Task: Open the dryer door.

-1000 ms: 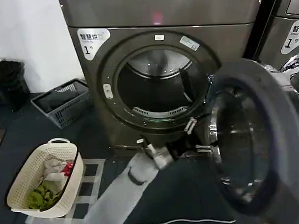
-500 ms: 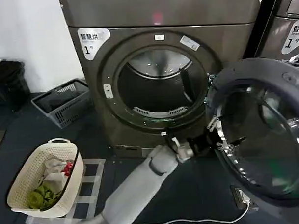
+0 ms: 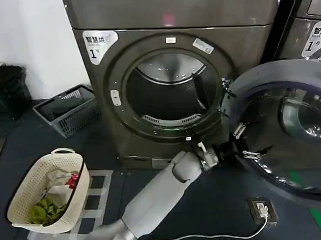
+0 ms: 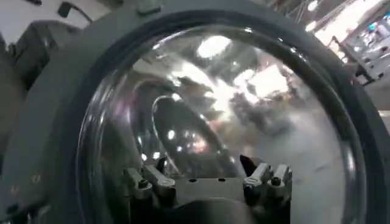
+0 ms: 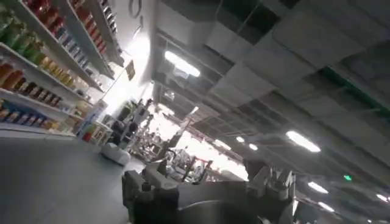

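Fingers: left gripper [image 3: 241, 142] has its two fingers [image 3: 238, 130] spread apart against the inner face of the dryer door [image 3: 254, 85], gripping nothing; in the left wrist view the fingertips [image 4: 144, 180] sit wide apart before the glass.
Dryer door: swung wide open to the robot's right, hinged at the right edge of the drum opening, grey inner ring and dark porthole facing the camera.
Drum opening: [image 3: 170, 93] round, dark, uncovered, in the grey-bronze dryer [image 3: 172, 14].
Left arm: [image 3: 152, 199] reaches up from the lower middle to the door's lower left rim.
Right gripper: [image 5: 207, 189] fingers apart, holding nothing, seen against a ceiling.
Surroundings: cream laundry basket [image 3: 26, 193] with clothes on the floor at left; grey crate [image 3: 65, 110] beside the dryer; neighbouring machine [image 3: 305, 36] at right.
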Controlling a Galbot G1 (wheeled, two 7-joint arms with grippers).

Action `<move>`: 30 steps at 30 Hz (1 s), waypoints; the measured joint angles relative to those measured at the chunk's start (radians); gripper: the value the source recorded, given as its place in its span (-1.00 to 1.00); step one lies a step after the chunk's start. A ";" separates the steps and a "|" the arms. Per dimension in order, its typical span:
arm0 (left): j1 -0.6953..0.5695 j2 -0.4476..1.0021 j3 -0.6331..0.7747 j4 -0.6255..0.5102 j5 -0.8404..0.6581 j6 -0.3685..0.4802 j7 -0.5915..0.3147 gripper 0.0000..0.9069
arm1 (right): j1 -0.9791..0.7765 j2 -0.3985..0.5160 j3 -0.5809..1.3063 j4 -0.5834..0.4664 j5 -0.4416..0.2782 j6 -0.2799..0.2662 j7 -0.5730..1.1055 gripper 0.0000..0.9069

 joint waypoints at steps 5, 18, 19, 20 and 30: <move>-0.012 0.000 -0.003 0.021 0.001 0.021 -0.008 1.00 | 0.002 0.002 -0.003 0.004 0.000 0.006 -0.003 1.00; 0.082 0.004 0.021 -0.181 -0.062 0.131 0.020 1.00 | 0.013 0.002 -0.009 -0.001 0.002 0.012 -0.014 1.00; 0.093 0.025 0.021 -0.216 -0.076 0.145 0.016 1.00 | 0.013 0.001 -0.009 -0.005 0.002 0.012 -0.014 1.00; 0.105 0.058 0.022 -0.251 -0.088 0.169 0.011 1.00 | 0.013 0.000 -0.008 -0.007 0.002 0.012 -0.015 1.00; 0.290 0.385 -0.032 -0.650 -0.182 0.330 -0.102 1.00 | 0.026 -0.004 -0.021 -0.016 0.002 0.011 -0.021 1.00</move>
